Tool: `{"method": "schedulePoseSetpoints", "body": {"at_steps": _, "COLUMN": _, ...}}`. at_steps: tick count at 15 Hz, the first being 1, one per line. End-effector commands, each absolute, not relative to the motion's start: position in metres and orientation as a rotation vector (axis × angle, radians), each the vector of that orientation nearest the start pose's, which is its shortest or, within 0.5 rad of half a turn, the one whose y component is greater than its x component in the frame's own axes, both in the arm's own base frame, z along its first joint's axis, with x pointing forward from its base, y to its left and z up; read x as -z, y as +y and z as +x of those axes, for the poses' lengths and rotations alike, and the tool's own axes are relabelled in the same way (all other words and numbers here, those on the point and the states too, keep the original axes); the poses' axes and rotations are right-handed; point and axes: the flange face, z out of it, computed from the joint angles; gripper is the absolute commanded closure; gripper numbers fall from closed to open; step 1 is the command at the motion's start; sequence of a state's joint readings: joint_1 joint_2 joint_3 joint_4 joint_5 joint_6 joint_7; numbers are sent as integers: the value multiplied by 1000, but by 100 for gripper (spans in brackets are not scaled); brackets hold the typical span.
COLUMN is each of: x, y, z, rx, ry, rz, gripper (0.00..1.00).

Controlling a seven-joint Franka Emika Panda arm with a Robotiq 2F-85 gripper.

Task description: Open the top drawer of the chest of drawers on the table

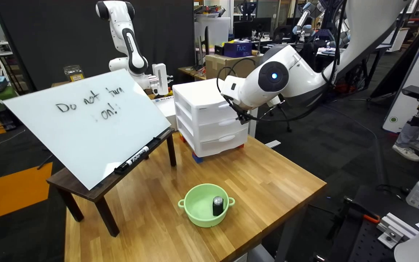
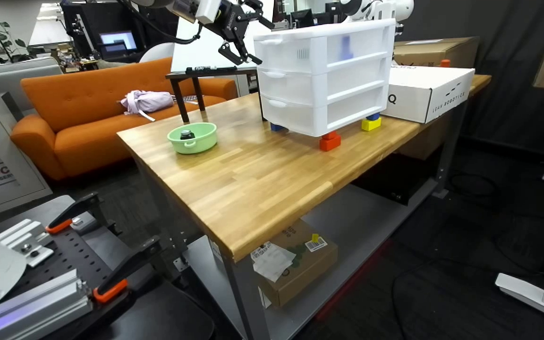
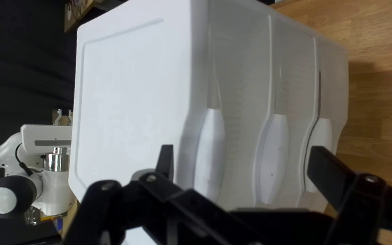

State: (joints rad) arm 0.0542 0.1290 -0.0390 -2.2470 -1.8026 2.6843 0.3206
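Note:
The white chest of drawers (image 1: 209, 91) stands on the wooden table (image 1: 260, 182), raised on coloured bricks. Its top drawer (image 2: 284, 55) looks closed, front flush with the drawers below. In the wrist view the top drawer's front (image 3: 240, 85) carries a rounded handle (image 3: 210, 153). My gripper (image 3: 242, 148) is spread wide before the chest, nothing between its fingers. One finger (image 3: 165, 158) appears left of that handle, over the chest's top; the opposite one overlaps the bottom handle. In an exterior view the gripper (image 2: 264, 43) hangs by the upper front; whether it touches, I cannot tell.
A green bowl (image 1: 198, 196) with a dark object in it sits on the table. A whiteboard (image 1: 96, 120) leans on a low dark table (image 1: 82, 185) beside the chest. Behind the chest are a white box (image 2: 430, 89) and another robot arm (image 1: 131, 47). Cables loop around my wrist.

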Motion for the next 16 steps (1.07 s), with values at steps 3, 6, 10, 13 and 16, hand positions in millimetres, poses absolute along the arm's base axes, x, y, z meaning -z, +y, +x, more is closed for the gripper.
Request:
{"method": "schedulePoseSetpoints", "body": {"at_steps": 3, "x": -311, "y": 40, "z": 539, "rx": -427, "ry": 1332, "rz": 1757, "gripper": 0}}
{"method": "schedulePoseSetpoints", "body": {"at_steps": 6, "x": -312, "y": 40, "z": 539, "rx": -428, "ry": 1331, "rz": 1756, "gripper": 0}}
{"method": "schedulePoseSetpoints", "body": {"at_steps": 10, "x": -312, "y": 40, "z": 539, "rx": -427, "ry": 1330, "rz": 1756, "gripper": 0}}
{"method": "schedulePoseSetpoints", "body": {"at_steps": 13, "x": -312, "y": 40, "z": 539, "rx": -427, "ry": 1330, "rz": 1756, "gripper": 0}}
{"method": "schedulePoseSetpoints", "body": {"at_steps": 16, "x": -312, "y": 40, "z": 539, "rx": -427, "ry": 1330, "rz": 1756, "gripper": 0}}
